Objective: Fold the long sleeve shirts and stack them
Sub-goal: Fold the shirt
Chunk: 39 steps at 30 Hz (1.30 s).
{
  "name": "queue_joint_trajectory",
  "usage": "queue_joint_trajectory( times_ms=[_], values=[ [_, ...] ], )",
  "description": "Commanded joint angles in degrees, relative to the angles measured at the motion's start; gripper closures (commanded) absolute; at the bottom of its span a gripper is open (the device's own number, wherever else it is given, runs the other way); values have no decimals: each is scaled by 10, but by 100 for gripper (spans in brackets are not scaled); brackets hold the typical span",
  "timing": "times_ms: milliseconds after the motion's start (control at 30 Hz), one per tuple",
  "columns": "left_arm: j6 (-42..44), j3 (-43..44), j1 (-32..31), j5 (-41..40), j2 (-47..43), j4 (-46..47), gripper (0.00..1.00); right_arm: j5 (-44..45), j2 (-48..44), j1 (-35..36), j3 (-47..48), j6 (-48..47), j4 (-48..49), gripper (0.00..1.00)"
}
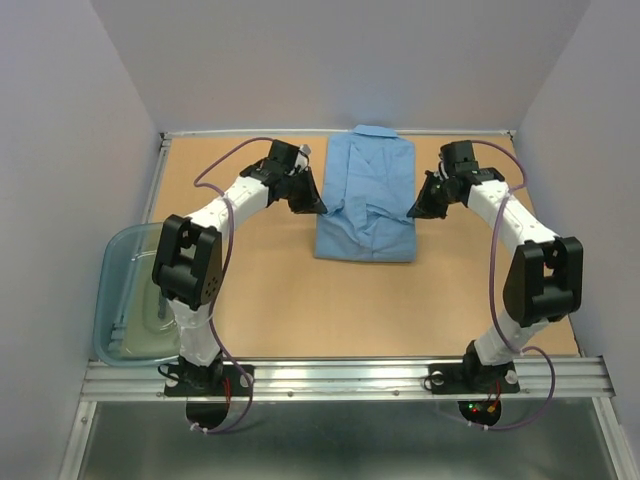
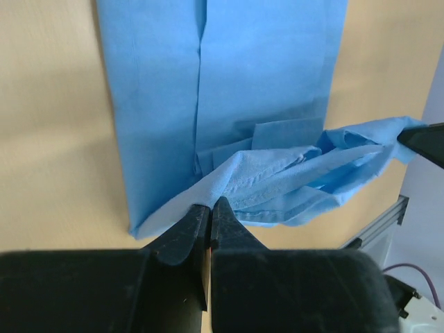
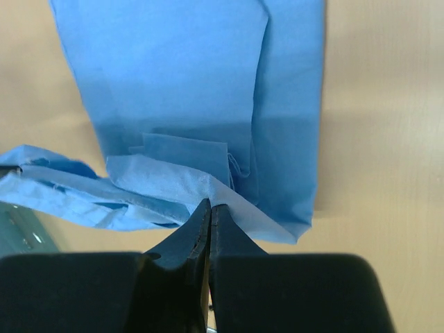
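Well apart from our left gripper [image 1: 316,206], out to its left and nearer the arm bases, a clear bluish tub [image 1: 125,300] is sitting at the bench's [image 1: 260,300] edge. We are holding the left gripper shut, its fingertips pinching a fold of the light blue shirt [image 1: 368,195] at the shirt's left edge. The shirt is lying on the bench between our two grippers, folded into a narrow strip with its collar on the far side. A crumpled band of its cloth is stretching across the flat part from one gripper to the other. We are holding the right gripper [image 1: 414,212] shut as well, its fingertips pinching that same band at the shirt's right edge.
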Motion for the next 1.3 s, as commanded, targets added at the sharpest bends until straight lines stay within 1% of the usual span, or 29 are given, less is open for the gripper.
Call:
queue_joint_trajectory(
  times_ms=[0,200,400,667,833,1133,1267],
  values=[
    [34,82,7,-10,25,-10,100,0,31,-13,66,-23,25,100],
    [55,130,7,-34,62,12,100,11,93,-25,124,-34,30,99],
    [84,185,7,-34,112,24,100,22,134,-33,142,-37,40,100],
    [104,199,7,-62,147,78,100,40,170,-35,163,-44,68,99],
    [103,199,7,-62,164,120,100,52,196,-35,178,-51,83,99],
    [108,206,6,-79,197,158,95,64,236,-34,199,-51,109,99],
    [114,206,7,-93,203,174,94,69,249,-34,219,-54,115,97]
  ],
)
